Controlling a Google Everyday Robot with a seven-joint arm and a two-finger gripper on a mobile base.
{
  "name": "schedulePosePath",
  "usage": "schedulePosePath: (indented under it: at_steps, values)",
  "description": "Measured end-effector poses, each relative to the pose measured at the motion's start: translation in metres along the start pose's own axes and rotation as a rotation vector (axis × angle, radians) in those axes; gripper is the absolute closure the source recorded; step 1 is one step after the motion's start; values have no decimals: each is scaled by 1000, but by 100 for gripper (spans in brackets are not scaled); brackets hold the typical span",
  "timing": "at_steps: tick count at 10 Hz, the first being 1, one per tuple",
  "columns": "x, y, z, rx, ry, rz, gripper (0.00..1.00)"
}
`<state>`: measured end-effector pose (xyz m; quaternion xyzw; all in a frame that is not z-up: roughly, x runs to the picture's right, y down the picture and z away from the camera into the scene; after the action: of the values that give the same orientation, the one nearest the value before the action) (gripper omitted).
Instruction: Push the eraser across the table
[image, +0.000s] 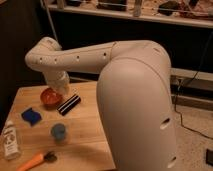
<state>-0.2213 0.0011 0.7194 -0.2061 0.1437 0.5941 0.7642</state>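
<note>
The eraser (68, 104), a black block with thin white stripes, lies slanted on the light wooden table (82, 130) just right of the orange bowl (49, 97). My white arm reaches from the right across to the far left, and its end bends down over the bowl and the eraser's left end. My gripper (60, 89) is at the lower end of that wrist, just above and left of the eraser.
A blue squarish block (31, 116) lies at the left. A blue cup (58, 132) stands in the middle front. A clear bottle (9, 141) stands at the front left. An orange-handled brush (35, 160) lies at the front edge. Dark shelving stands behind.
</note>
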Motion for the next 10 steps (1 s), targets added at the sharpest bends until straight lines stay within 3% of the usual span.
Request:
schedulePosePath:
  at_steps: [5,10]
  values:
    - [-8,14,24,-89,-7,-17,100]
    - [-2,28,71,-113,50,-71,100]
